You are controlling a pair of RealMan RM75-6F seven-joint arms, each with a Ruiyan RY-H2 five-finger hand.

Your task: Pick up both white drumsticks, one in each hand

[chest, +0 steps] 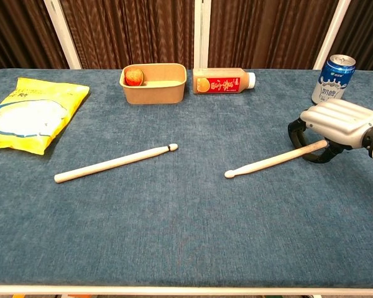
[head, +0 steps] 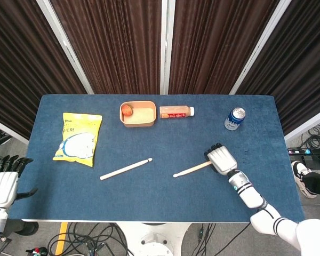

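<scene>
Right now we're on the grasp of the right drumstick [chest: 276, 161]: it lies flat on the blue table [chest: 186, 236], tip toward centre, butt end under our right hand [chest: 336, 127]. Fingers are curled down around the butt, thumb on the near side, but we can't tell from either view whether they're actually clamped on the wood or just caging it, and the stick isn't lifted. To do this well, we close fully before lifting, since the grip is right at the end and the long free length will lever the tip down if the hold is loose. Keep the wrist low and lift straight up; the blue can [chest: 331, 78] stands behind the hand, so no backward sweep. The left drumstick [chest: 115, 163] is untouched, lying diagonally left of centre, well apart from the yellow snack bag [chest: 31, 112]. Our left hand [head: 2, 184] hangs off the table's near-left corner, fingers spread, holding nothing. It has a long reach, so we approach from above the stick's handle end.
</scene>
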